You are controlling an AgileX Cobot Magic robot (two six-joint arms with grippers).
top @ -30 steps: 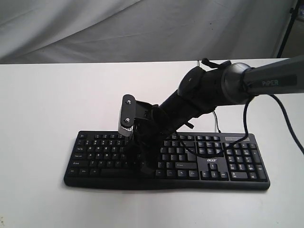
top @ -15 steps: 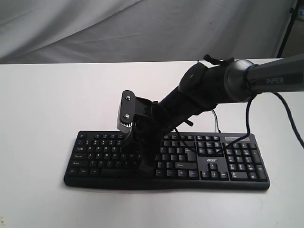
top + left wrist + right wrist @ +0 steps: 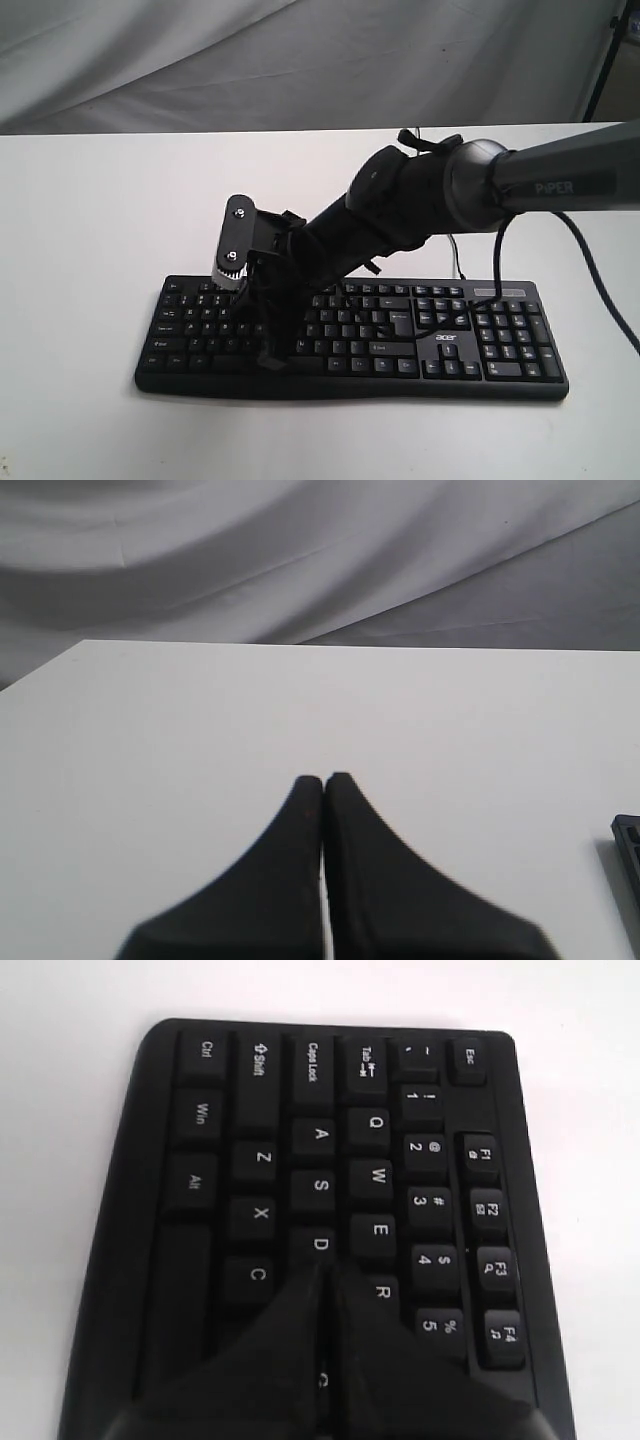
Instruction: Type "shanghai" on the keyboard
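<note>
The black keyboard (image 3: 500,340) lies on the white table near its front edge, number pad and white logo to the right. My right arm reaches across it from the right. Its gripper (image 3: 270,358) is shut and points down at the left half of the letter keys. In the right wrist view the closed tips (image 3: 325,1265) sit just beside the D key (image 3: 320,1244), with the keyboard (image 3: 260,1160) filling the view; I cannot tell whether they touch a key. My left gripper (image 3: 322,778) is shut and empty over bare table, with a keyboard corner (image 3: 628,840) at the edge.
A thin black cable (image 3: 455,262) runs from the keyboard's back edge toward the rear. Grey cloth (image 3: 250,60) hangs behind the white table (image 3: 90,220). A dark stand leg (image 3: 600,60) shows at the back right.
My right arm has swung left along the keyboard, carrying its shut gripper from the middle letter keys to the left-hand ones. The keyboard has not moved.
</note>
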